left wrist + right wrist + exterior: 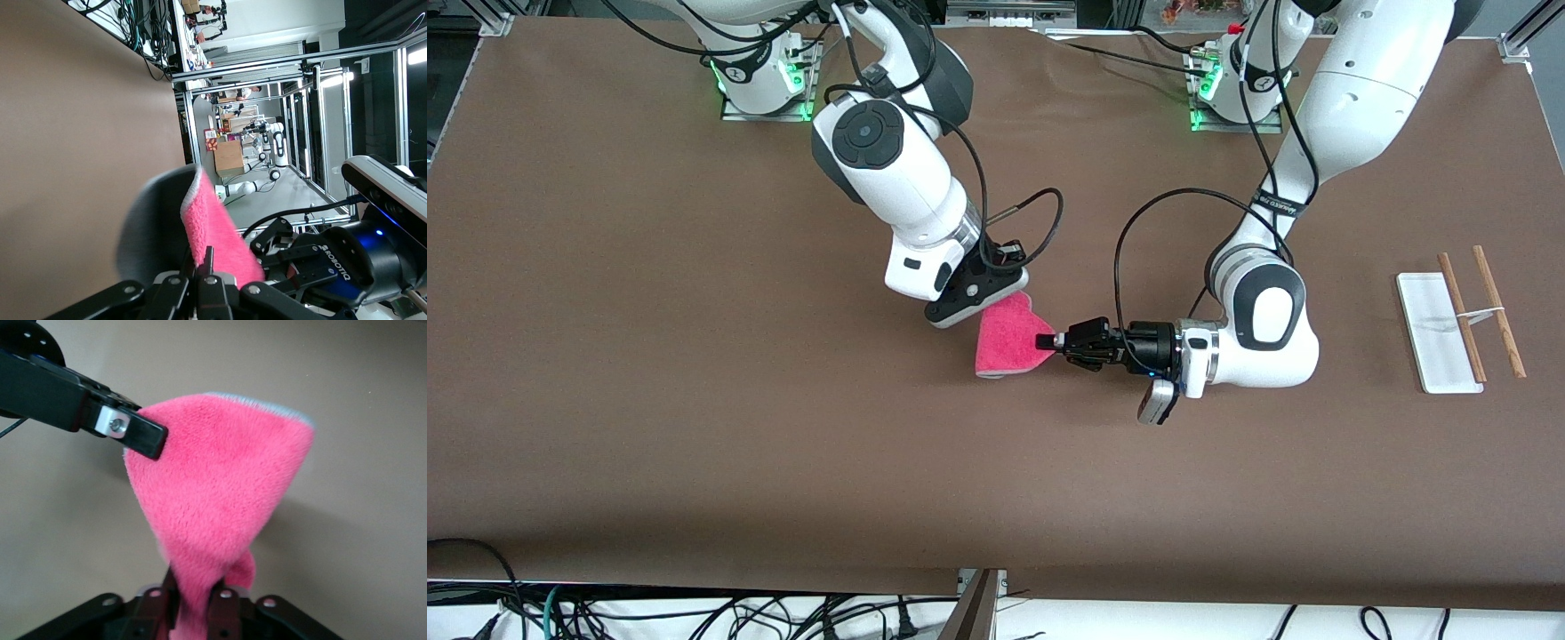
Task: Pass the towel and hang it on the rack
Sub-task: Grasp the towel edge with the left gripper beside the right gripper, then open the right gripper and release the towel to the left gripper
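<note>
Starting at the upper middle of the front frame, we see the right arm reaching down from its base, its right gripper over the centre of the brown table. In the right wrist view its fingers are pressed together on a bunched edge of the towel. The towel sits at the centre of the front frame, pink-red face showing with a grey edge, held up off the table between the two grippers. Just beside it, the left gripper lies level and is closed on the towel's corner nearest the left arm. The rack stands at mid-height near the frame edge at the left arm's end of the table, well apart from the towel, and its two brown rods carry nothing.
</note>
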Motion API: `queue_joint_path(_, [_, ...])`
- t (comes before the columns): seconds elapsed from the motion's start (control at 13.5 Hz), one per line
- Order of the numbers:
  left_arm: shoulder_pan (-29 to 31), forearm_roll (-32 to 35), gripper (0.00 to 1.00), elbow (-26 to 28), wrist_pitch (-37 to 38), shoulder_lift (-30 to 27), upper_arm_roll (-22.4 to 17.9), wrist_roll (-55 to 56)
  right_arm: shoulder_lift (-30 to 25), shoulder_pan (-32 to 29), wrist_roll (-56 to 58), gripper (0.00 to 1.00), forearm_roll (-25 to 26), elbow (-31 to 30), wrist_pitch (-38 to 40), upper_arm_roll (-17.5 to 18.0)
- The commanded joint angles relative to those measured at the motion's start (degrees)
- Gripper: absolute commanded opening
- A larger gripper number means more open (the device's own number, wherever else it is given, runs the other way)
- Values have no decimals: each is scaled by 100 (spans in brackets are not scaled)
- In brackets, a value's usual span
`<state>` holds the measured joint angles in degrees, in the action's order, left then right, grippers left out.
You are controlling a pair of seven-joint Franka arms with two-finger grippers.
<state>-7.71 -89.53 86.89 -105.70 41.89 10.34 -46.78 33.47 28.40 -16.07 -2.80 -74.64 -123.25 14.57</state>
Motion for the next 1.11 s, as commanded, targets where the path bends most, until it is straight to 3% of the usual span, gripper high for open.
queue_joint_path(0.0, [32,-65,0,-14,199,-85,-24,98,36,-89,-54,100,16,125,55,10])
queue_joint_path(0.15, [58,354,0,-66,217,-199,-50,405,28,-194,-46,100,16,125,64,10])
queue_joint_path(0.3, [260,1240,0,-84,374,-479,-59,923,1,-352,-11,100,43,125,90,2])
queue_joint_path(0.52, [927,2488,0,-477,1216,-595,-76,1276,-95,-642,16,100,60,125,520,-226])
queue_joint_path(0.74, [1621,4036,0,-1085,2190,-630,-103,1593,-350,-870,374,100,78,56,1292,-744])
queue_joint_path(1.03, [2588,5637,0,-1262,2773,-972,-94,1523,-797,-1792,1332,100,78,-172,2067,-763])
